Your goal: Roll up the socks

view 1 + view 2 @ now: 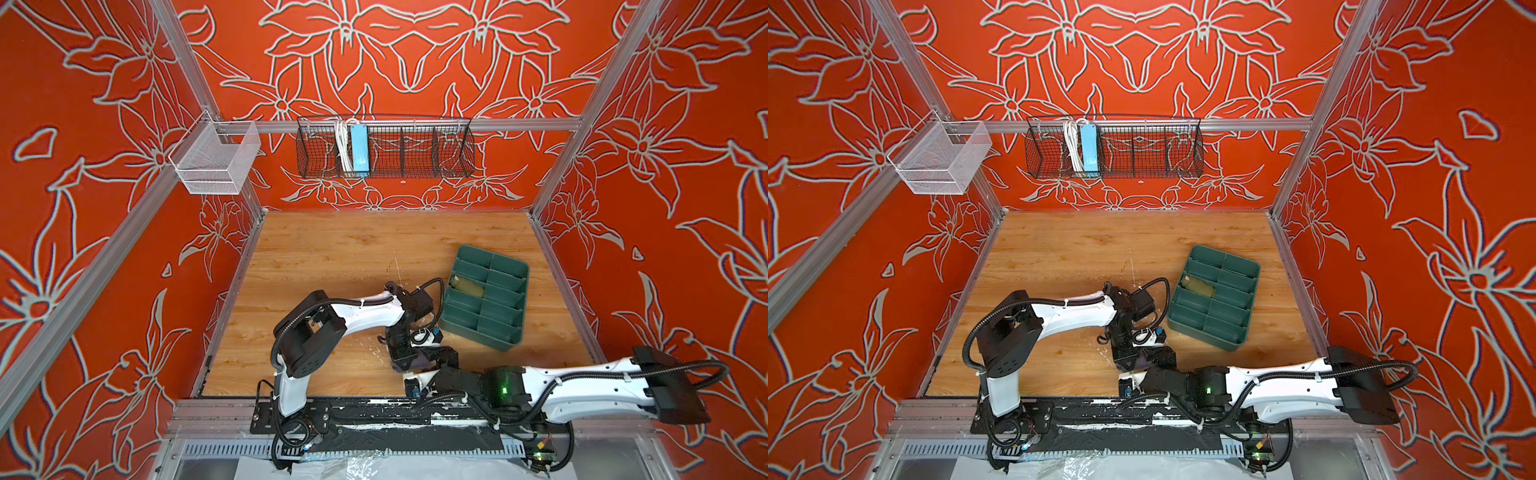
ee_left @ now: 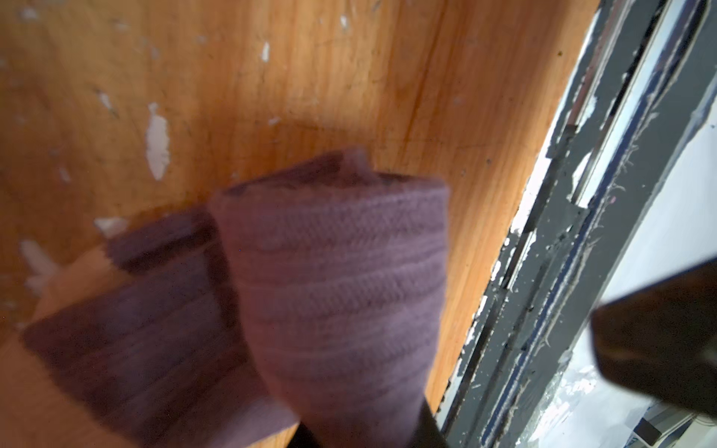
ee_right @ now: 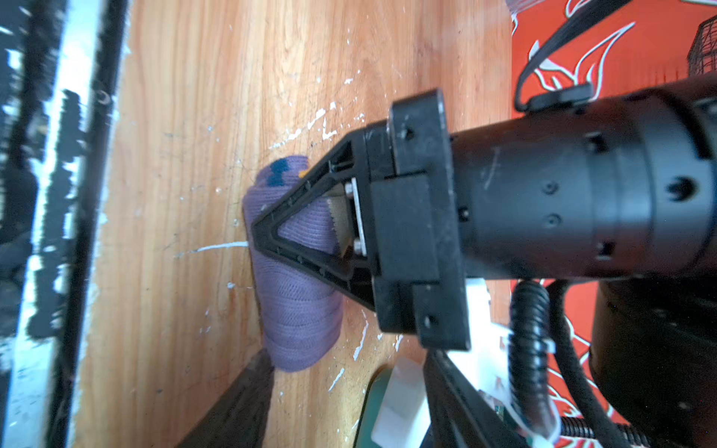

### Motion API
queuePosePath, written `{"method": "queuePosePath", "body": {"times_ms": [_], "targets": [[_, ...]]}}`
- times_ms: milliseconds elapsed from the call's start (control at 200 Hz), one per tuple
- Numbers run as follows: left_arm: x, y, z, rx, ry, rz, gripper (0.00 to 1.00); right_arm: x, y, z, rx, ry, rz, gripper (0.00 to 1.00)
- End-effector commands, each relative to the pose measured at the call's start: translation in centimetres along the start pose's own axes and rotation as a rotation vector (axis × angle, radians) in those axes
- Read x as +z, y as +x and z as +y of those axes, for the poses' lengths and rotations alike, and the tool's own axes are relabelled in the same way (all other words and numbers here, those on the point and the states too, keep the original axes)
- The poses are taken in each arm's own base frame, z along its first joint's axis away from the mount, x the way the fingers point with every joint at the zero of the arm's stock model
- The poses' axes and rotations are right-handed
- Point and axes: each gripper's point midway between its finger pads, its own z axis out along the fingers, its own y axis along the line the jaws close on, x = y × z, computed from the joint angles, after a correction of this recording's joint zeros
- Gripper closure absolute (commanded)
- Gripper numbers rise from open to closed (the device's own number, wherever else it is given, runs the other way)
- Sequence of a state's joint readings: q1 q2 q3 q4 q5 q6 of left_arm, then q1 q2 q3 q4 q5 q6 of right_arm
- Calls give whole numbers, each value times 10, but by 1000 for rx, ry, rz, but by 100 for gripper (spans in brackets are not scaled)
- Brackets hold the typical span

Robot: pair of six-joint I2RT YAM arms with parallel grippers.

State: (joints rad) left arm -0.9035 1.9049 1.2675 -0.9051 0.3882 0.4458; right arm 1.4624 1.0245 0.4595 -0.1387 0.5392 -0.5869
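Purple sock (image 3: 298, 294) lies rolled on the table (image 1: 332, 257), middle, close to the near edge. Left gripper (image 3: 256, 232) is nearly closed, pinching the roll across its middle. Right gripper (image 3: 349, 353) stands open with its fingers either side of the roll's end, holding nothing. Green sock (image 1: 467, 286) sits rolled in a left-hand compartment of the tray (image 1: 515, 266), farther off to the right.

I judge the knit light, soft and springy, likely to unwind if let go. Best hold is mid-roll, across all layers.

Near rail (image 3: 77, 232) is close. Open room lies far and left.
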Motion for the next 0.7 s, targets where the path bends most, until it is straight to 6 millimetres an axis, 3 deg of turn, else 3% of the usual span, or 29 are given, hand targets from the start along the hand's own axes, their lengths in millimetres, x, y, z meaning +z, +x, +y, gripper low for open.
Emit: {"method": "queuePosePath", "body": {"times_ms": [0,330,455,696], "targets": [[12,10,4,18,24,48,95,1,7,9,-5,-15,3,33],[18,20,8,6,36,51,95,9,7,7,79,25,12,24],[18,21,8,6,33,54,95,18,14,15,91,29,38,18],[22,25,11,15,29,75,95,28,23,27,48,-15,132,18]]}}
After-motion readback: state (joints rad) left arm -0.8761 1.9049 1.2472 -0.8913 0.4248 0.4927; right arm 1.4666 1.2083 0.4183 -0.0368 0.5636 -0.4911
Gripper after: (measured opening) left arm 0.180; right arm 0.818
